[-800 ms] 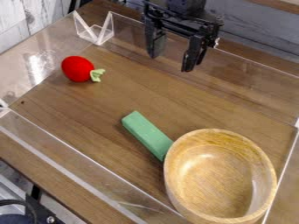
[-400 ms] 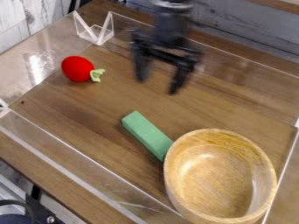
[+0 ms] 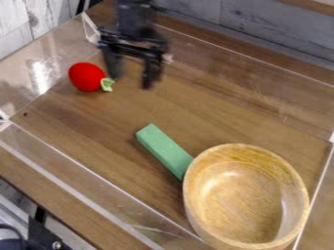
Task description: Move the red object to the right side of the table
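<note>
Here, one arm, one red fruit, one green block, one wooden bowl on the table (image 3: 248,107).

From the single camera view, the black gripper (image 3: 132,75) points down at the far left part of the tabletop, its two fingers (image 3: 112,66) spread wide apart with nothing between them. The red object (image 3: 86,76) lies just to the left of the fingers, close beside them but seemingly not touching, its little green stem (image 3: 108,84) turned toward them. Nearer the camera than the fingers and off to their right lies the green block (image 3: 164,149), flat and slanted, its lower end reaching the rim of the wooden bowl (image 3: 245,204). Behind the fingers, at the far wall, stands one clear folded acrylic piece (image 3: 94,32).
</note>
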Robot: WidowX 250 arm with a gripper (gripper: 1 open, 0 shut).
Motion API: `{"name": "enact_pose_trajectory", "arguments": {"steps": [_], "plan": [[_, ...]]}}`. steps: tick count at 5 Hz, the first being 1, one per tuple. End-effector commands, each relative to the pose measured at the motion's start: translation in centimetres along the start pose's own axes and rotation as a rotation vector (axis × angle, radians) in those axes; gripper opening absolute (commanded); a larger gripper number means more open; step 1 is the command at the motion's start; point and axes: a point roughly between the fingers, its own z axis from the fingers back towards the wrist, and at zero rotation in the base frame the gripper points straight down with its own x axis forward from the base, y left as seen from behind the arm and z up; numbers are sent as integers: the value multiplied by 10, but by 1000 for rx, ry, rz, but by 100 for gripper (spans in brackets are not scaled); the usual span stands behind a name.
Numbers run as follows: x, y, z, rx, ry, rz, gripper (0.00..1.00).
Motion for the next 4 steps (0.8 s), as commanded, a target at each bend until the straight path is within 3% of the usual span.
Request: {"name": "enact_pose_trajectory", "arguments": {"steps": [1, 2, 4], "plan": [[7, 36, 14, 14, -46, -35, 100], [12, 60, 14, -1, -48, -36, 100], [27, 50, 15, -72, -59, 149, 100]]}}
